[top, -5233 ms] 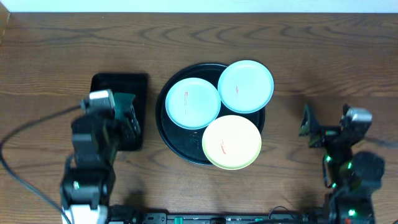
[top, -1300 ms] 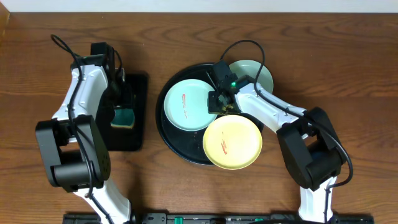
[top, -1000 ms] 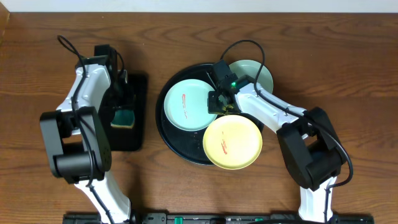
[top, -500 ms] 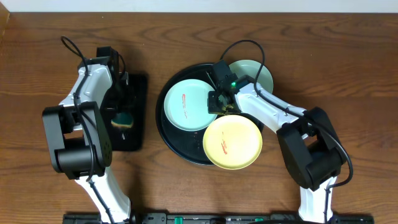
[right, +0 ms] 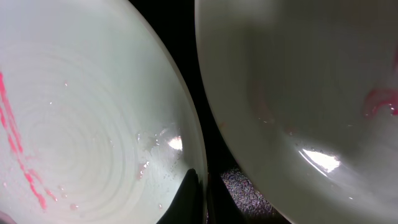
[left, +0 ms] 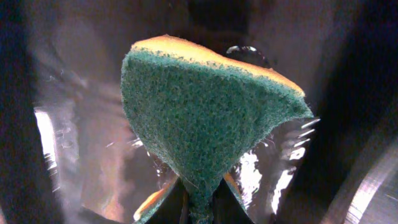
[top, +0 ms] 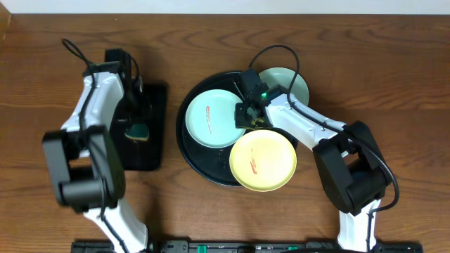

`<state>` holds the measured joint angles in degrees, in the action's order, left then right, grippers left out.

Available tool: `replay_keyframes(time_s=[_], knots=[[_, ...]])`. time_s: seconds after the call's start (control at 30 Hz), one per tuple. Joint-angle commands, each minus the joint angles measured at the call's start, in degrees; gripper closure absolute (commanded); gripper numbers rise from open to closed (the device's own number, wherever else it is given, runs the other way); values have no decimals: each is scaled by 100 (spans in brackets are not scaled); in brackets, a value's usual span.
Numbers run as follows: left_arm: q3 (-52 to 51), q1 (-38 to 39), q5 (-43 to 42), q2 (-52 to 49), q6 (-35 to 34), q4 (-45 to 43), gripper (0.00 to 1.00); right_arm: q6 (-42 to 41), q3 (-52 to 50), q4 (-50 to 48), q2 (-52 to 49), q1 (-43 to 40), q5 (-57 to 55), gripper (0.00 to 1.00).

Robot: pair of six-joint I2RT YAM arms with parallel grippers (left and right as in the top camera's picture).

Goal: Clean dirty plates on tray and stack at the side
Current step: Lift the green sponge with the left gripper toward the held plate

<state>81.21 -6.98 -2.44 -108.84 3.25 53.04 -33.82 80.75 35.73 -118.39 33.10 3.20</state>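
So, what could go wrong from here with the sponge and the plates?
The left end effector pinches the sponge across its middle; scrubbing may twist it loose.
The right end effector grips the left blue-green plate by its thin, wet-looking rim; it may slip.
The yellow plate overhangs the round tray edge; a bump might tip it off.

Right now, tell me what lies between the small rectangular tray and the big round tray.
Overhead view: only a narrow strip of bare wooden table between the rectangular tray and the round tray.
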Motion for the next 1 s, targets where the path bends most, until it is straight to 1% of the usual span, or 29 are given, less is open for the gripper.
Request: replay_keyframes(time_s=[0.0,0.17,0.97], knots=[[262,-11,-378,861,-55,68,93,173,9,42,-87,44,-229,99],[260,-13,-439,1346,-179,105,93,175,9,44,-87,44,-229,99],[238,118,-420,1298,-205,66,93,173,9,44,-87,44,-229,99]])
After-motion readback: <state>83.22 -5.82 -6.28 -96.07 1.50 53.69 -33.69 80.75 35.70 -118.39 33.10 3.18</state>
